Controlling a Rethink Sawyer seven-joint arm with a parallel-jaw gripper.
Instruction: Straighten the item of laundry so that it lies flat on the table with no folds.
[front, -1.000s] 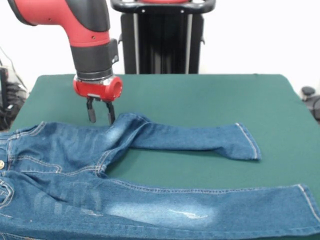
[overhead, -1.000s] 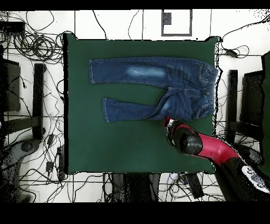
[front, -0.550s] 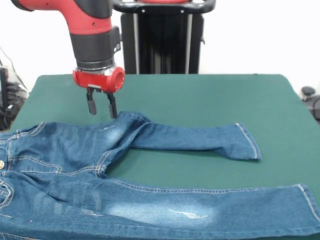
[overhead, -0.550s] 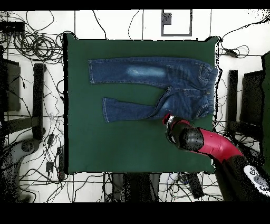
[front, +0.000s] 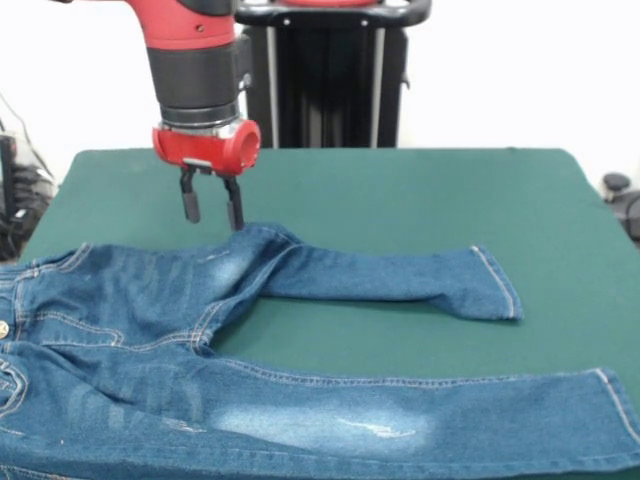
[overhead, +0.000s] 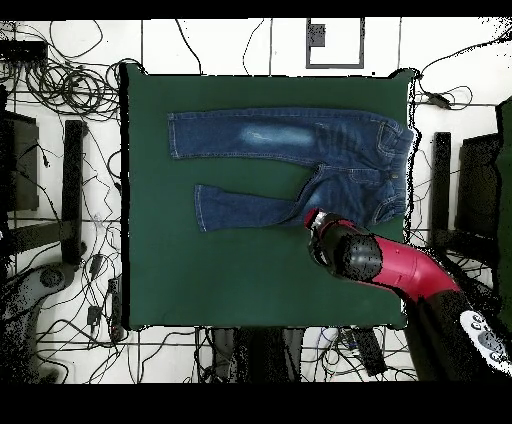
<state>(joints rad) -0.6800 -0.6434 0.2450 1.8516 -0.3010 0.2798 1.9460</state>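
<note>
Green table (front: 400, 190) holds jeans (front: 300, 350) spread; tool (front: 211, 208) above, parted, empty.

Blue jeans (front: 330, 400) (faded patches), green table (front: 420, 190).

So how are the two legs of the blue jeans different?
On the blue denim jeans, the front-view nearer leg reaches further along the dark green felt table than the farther leg, which looks shorter. The nearer leg has a big faded pale patch; the farther leg is plain blue along its length, pale only near its top. The farther leg lies closest to the red gripper, whose fingers are open. Both have hemmed ends, but the farther leg is creased near its top.
</note>
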